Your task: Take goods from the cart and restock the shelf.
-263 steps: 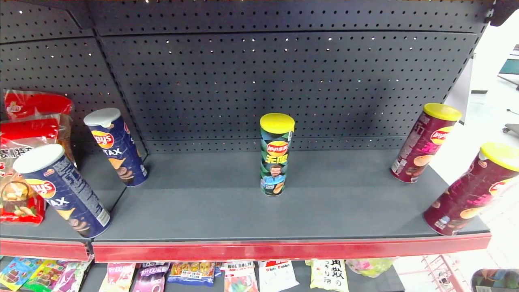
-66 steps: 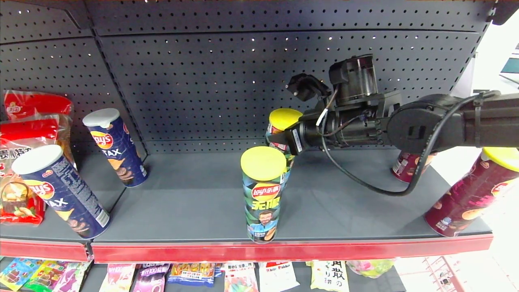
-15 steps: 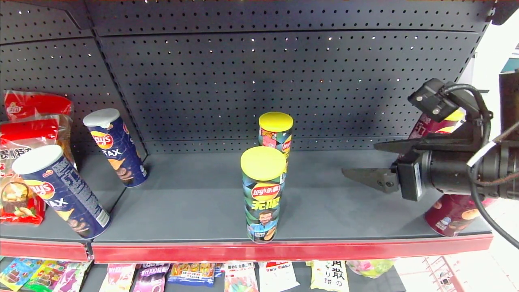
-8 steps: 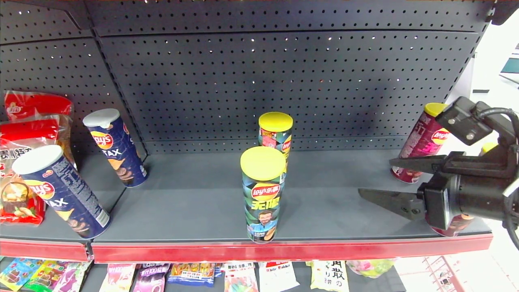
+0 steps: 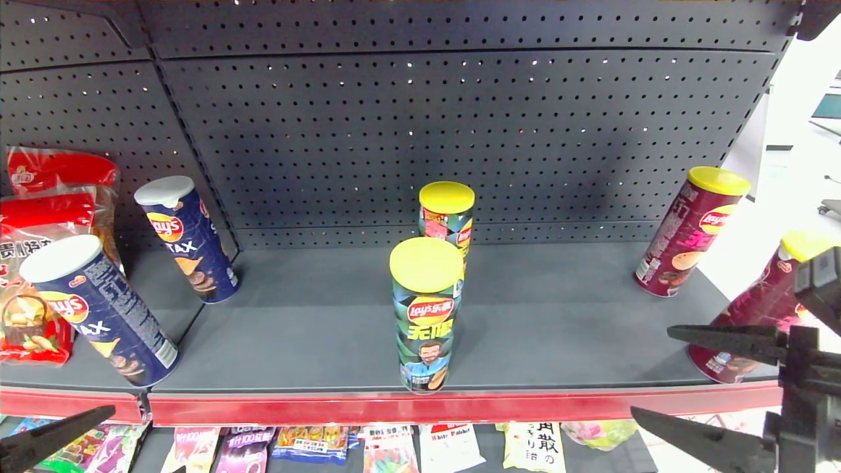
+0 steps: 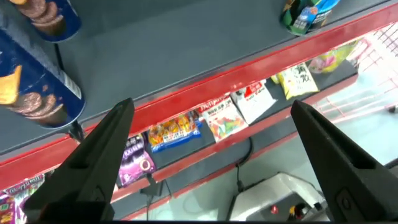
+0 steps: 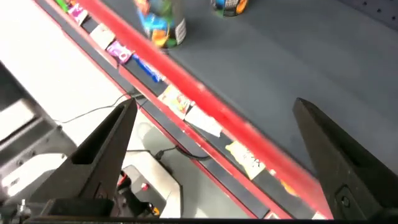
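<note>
Two green-and-blue chip cans with yellow lids stand upright at the middle of the grey shelf [image 5: 558,328]. One can [image 5: 426,315] is at the red front edge, and the other can [image 5: 447,213] is right behind it. My right gripper [image 5: 650,371] is open and holds nothing, low at the shelf's right end, just before the front edge. The right wrist view has this gripper [image 7: 214,102] spread over the red edge, the front can [image 7: 160,22] farther off. My left gripper [image 6: 211,104] is open and holds nothing, below the shelf's left front edge. One finger [image 5: 59,433] of it shows in the head view.
Two dark blue cans with white lids [image 5: 187,236] [image 5: 98,309] lean at the left, beside red snack bags [image 5: 39,217]. Two maroon cans [image 5: 690,230] [image 5: 762,309] stand at the right end. Snack packets [image 5: 394,447] hang under the shelf. A pegboard backs it.
The right arm has drawn back from the shelf, down and to the right, its gripper opening wider. A left gripper finger has come into view at the lower left. The cans have not moved.
</note>
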You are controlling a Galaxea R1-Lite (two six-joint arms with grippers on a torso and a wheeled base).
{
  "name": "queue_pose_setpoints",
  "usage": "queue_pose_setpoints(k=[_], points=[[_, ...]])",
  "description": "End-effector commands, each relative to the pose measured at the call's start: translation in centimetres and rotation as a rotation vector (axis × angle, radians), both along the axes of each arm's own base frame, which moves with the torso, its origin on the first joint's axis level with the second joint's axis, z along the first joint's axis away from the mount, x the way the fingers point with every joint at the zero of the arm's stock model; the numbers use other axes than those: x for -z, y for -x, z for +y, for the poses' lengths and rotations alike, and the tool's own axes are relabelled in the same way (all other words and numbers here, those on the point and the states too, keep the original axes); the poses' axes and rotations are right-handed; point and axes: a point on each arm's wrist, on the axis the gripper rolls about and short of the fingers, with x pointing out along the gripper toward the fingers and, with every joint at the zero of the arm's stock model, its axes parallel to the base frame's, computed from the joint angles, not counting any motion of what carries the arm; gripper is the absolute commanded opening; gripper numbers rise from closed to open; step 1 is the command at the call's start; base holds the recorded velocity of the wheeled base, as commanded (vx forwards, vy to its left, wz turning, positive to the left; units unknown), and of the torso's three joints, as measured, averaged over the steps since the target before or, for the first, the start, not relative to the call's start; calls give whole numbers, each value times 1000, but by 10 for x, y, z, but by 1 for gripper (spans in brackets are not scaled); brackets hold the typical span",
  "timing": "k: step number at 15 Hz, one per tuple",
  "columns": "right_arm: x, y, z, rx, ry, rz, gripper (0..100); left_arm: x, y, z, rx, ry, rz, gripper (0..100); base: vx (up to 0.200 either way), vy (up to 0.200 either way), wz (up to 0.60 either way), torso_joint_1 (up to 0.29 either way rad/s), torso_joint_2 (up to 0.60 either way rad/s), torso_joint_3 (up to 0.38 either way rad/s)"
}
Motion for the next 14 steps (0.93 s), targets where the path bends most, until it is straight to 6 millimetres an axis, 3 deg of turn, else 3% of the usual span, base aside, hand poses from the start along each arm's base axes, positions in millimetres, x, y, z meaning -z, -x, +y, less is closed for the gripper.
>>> queue_pose_setpoints(k=[1, 3, 6, 10, 12, 14], points=[[12, 31, -23, -2, -36, -49, 100, 3, -16, -4, 6, -32, 81, 100, 0, 0, 0, 0, 0, 0], [20, 46, -35, 12, -54, -76, 100, 2, -20, -5, 10, -42, 90, 100, 0, 0, 0, 0, 0, 0], [35, 71, -60, 185, -76, -142, 100, 0, -29, -7, 13, -54, 113, 100, 0, 0, 0, 0, 0, 0], [50, 93, -78, 603, -120, -56, 100, 2, -34, -8, 27, -81, 135, 100, 0, 0, 0, 0, 0, 0], [62, 104, -81, 900, -110, -77, 100, 4, -43, -13, 57, -92, 135, 100, 0, 0, 0, 0, 0, 0], [79, 117, -79, 993, -123, -134, 100, 4, -54, -18, 78, -90, 120, 100, 0, 0, 0, 0, 0, 0]])
